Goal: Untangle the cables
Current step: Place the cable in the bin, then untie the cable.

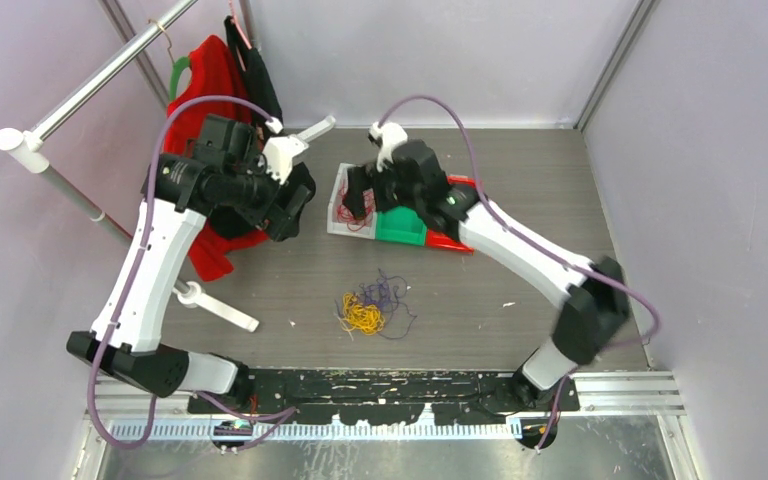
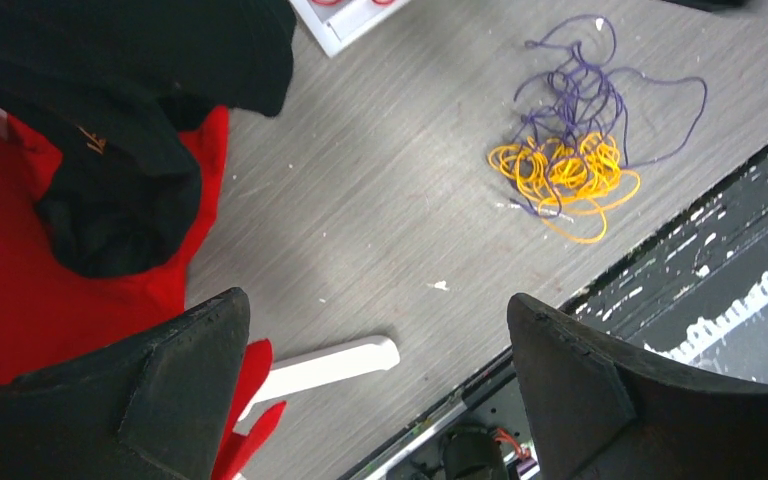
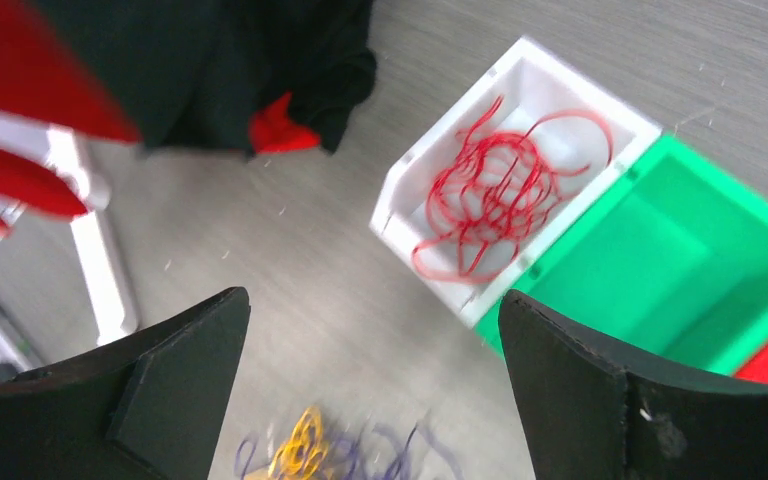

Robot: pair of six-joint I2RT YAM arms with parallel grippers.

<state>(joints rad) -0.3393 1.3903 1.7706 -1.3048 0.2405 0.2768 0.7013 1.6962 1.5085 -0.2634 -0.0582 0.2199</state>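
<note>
My right claw (image 3: 372,305) hangs wide and empty over the white bin (image 3: 560,75) holding the red cables (image 3: 490,205), upper right of its view. My left claw (image 2: 377,303) gapes empty too. Next, I judge, the knotted yellow and purple cables (image 1: 375,305), mid-frame from above, need separating.

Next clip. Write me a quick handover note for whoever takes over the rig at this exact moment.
Left end effector: open, empty, above the table.
Right end effector: open, empty, near the white bin.
Done: red cables lie in the white bin.
Left: yellow cables and purple cables lie tangled together on the table; separate them. The green bin is empty.
</note>
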